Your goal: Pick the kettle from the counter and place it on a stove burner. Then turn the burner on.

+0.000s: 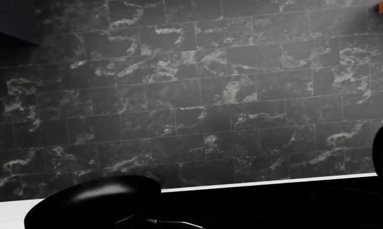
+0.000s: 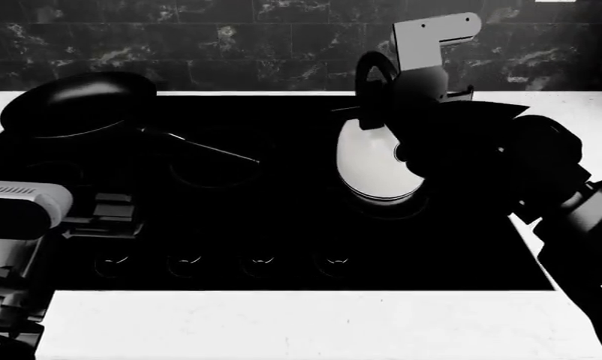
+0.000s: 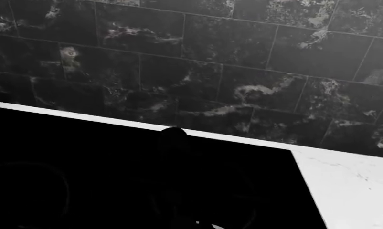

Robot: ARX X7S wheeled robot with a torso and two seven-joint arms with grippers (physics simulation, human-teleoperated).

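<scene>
On the black cooktop's right rear burner (image 2: pixel 386 206), the white kettle (image 2: pixel 373 161) tilts beside my right claw (image 2: pixel 421 97); whether that claw pinches it, I cannot tell. Left claw (image 2: pixel 100 217) empty. Frying pan (image 2: pixel 76 105) sits rear left. No readable writing.

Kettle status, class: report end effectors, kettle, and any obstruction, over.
Right end effector at kettle, grip hidden. Kettle on cooktop, right burner. Left end effector apart. Pan rear left, clear.

A smooth, glossy white finish is shown by the kettle (image 2: pixel 373 169). The cooktop (image 2: pixel 281 240) is seen as glossy black glass. The counter (image 2: pixel 301 322) is rendered as white, faintly veined stone, and the wall tiles (image 1: pixel 198 95) as dark marbled stone.
</scene>
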